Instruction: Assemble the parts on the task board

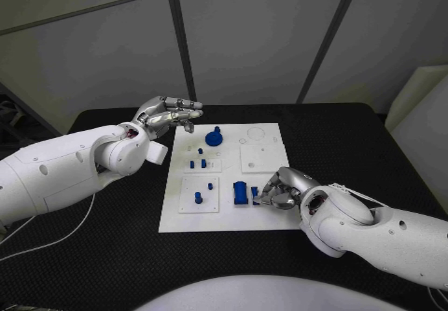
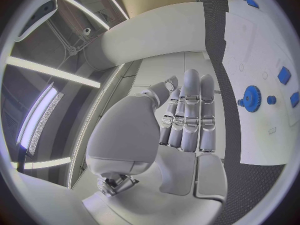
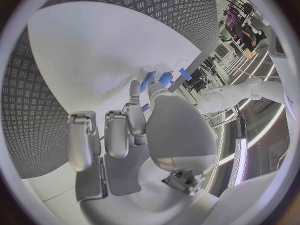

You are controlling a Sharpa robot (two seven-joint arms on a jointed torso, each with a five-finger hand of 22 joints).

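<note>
The white board [image 1: 224,210] lies mid-table with blue parts on it: a gear [image 1: 213,137] at its far side, small pegs [image 1: 199,155] left of centre, and a block [image 1: 241,193] near the right hand. The left hand [image 1: 168,115] hovers off the board's far left corner, fingers nearly straight and holding nothing. The right hand [image 1: 280,188] rests on the board's near right part, fingertips pinching a small blue part [image 1: 254,192] just beside the block.

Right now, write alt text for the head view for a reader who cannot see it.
A white task board lies mid-table with small blue parts on it. The right hand has its fingers on a blue piece near the board's front. The left hand hovers, fingers nearly straight, off its far left corner.
</note>
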